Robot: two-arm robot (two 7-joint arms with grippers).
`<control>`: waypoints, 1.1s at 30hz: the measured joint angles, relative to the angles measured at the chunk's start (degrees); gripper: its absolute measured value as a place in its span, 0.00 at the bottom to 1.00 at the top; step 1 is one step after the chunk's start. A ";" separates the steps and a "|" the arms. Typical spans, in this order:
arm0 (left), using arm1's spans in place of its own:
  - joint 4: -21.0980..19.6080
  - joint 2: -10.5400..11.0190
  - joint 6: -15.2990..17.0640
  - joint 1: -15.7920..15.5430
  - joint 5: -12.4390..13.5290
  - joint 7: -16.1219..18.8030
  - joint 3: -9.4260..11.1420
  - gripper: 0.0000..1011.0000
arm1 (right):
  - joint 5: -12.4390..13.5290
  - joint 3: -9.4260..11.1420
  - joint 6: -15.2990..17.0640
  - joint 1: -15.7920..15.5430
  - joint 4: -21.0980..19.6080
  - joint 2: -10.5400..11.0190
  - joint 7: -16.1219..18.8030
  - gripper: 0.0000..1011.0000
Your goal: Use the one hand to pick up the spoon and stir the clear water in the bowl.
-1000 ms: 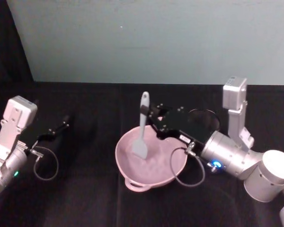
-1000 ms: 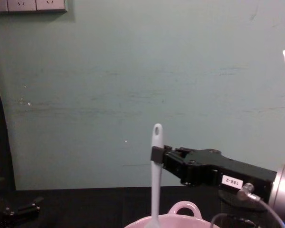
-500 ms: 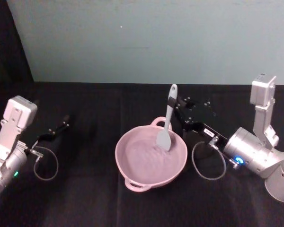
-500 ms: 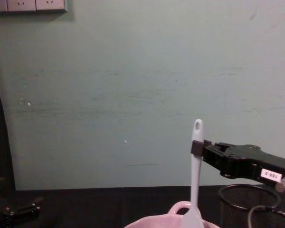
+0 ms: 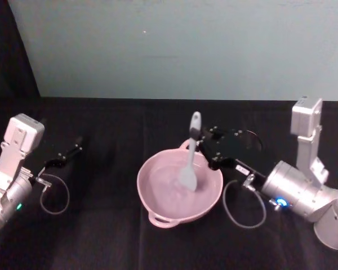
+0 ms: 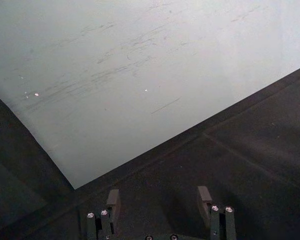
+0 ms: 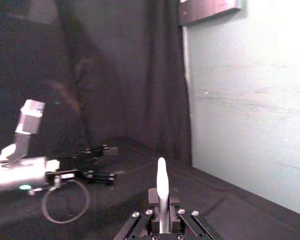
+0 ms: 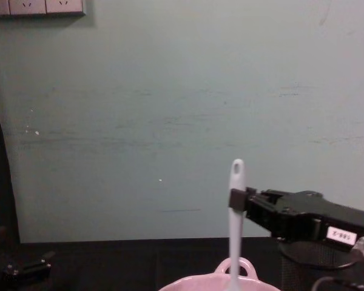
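The pale pink bowl (image 5: 158, 194) sits mid-table on the black cloth; its rim and arched loop handle (image 8: 235, 265) show at the bottom of the chest view. The white spoon (image 5: 190, 158) stands nearly upright, its broad head down inside the bowl. My right gripper (image 5: 199, 145), the black boxy hand with a white label, reaches in from the right and is shut on the spoon's handle below its oval hole (image 8: 236, 168). In the right wrist view the spoon (image 7: 161, 187) rises between the fingers. My left gripper (image 5: 73, 151) rests open at the table's left, away from the bowl.
A black wire-mesh cup (image 8: 303, 264) stands behind the right gripper, right of the bowl. A pale green wall (image 5: 174, 45) backs the table. Loose cables (image 5: 242, 205) loop from both wrists onto the cloth.
The right gripper swept the spoon from the bowl's left side to its right rim, then back leftward toward the middle. The left arm has not moved.
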 joint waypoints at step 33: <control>0.00 0.00 0.00 0.00 0.00 0.00 0.00 0.99 | 0.34 -1.47 -1.75 6.24 9.26 -4.40 0.81 0.12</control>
